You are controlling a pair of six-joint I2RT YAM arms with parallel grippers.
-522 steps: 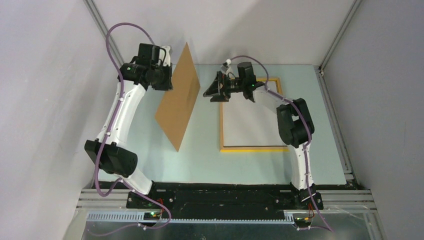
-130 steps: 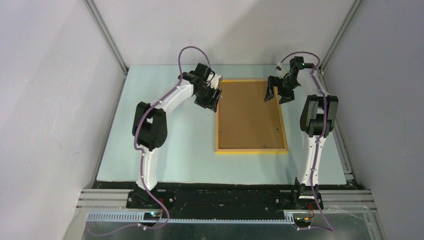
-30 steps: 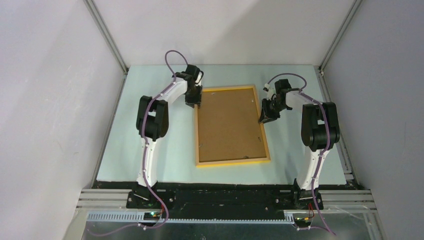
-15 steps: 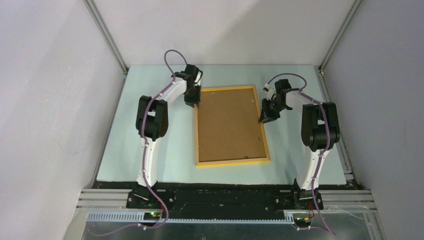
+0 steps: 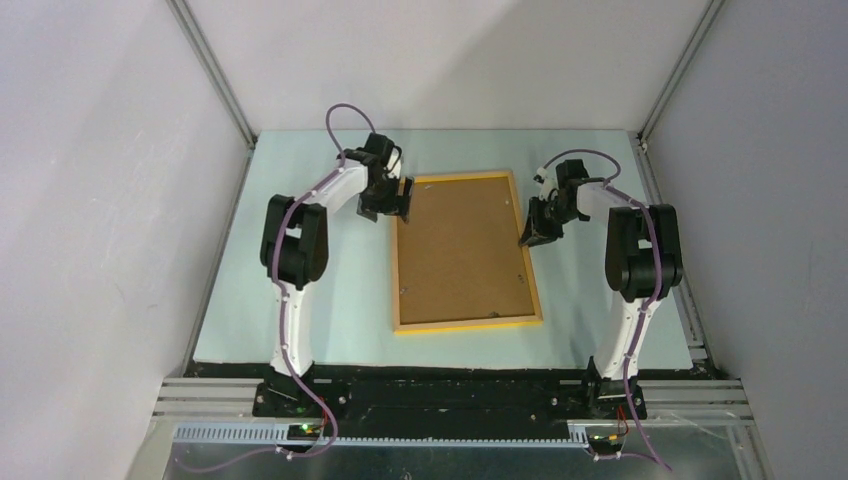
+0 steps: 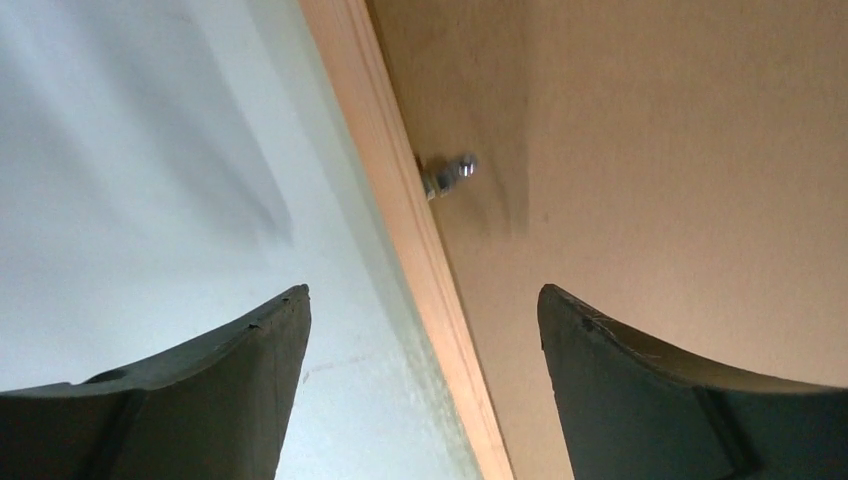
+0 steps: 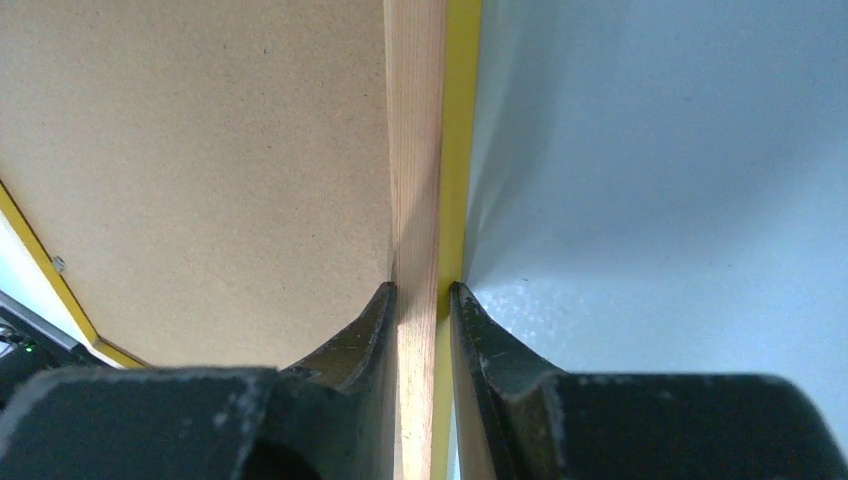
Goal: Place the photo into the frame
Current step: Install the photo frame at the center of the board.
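Observation:
The frame (image 5: 468, 323) lies back-up on the table, its opening filled by the brown backing board (image 5: 460, 250). The photo is hidden. My left gripper (image 5: 387, 208) is open at the frame's top-left corner. In the left wrist view the gripper (image 6: 423, 292) straddles the wooden left edge (image 6: 400, 200) without touching it, and a small metal tab (image 6: 450, 172) lies over the board (image 6: 650, 150). My right gripper (image 5: 530, 236) is on the frame's right edge. The right wrist view shows this gripper (image 7: 421, 288) shut on that wood-and-yellow edge (image 7: 415, 150), beside the board (image 7: 200, 150).
The pale blue table (image 5: 300, 280) is boxed in by white walls at the left, back and right. Small metal tabs sit on the board near the right edge (image 5: 520, 277) and left edge (image 5: 402, 290). A black rail (image 5: 440, 395) carries both arm bases.
My left gripper has opened and let go of the frame's left edge, turning a little over the corner. The right gripper keeps its hold, and the frame has barely moved.

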